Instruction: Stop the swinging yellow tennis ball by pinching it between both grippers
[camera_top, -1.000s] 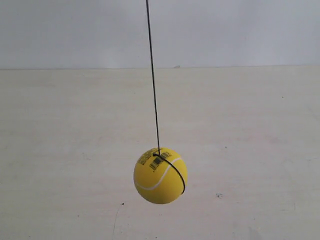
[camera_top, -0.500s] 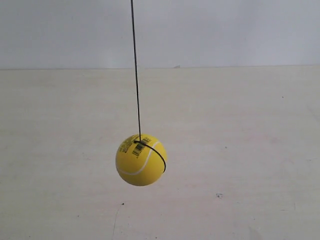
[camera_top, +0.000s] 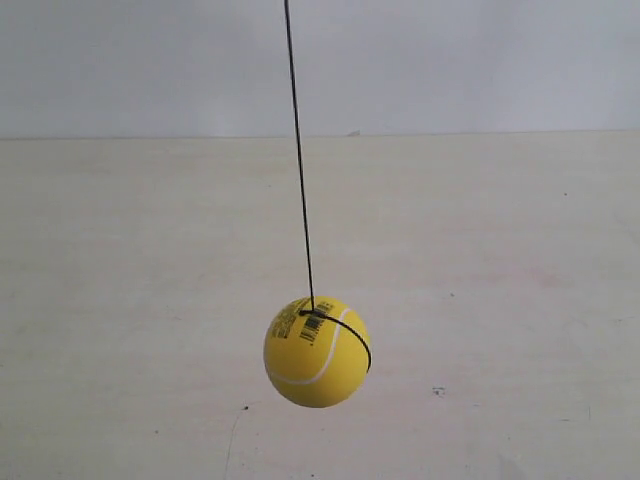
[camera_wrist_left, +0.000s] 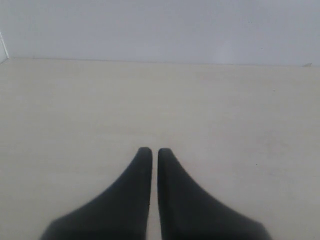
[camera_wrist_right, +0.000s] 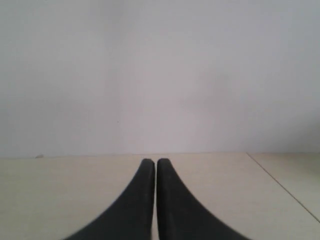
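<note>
The yellow tennis ball hangs on a thin black string above the pale table, low in the exterior view's middle. It shows a white seam and a small barcode print. Neither arm appears in the exterior view. In the left wrist view my left gripper is shut, its black wedge jaws nearly touching with nothing between them. The right wrist view shows my right gripper shut and empty too. The ball is out of view in both wrist views.
A pale grey wall stands behind the table. A seam or table edge runs diagonally in the right wrist view. Small dark specks mark the tabletop.
The ball swung to the exterior view's left and farther off half a second ago, and has now swung back right and nearer, close to where it hung a second ago.
</note>
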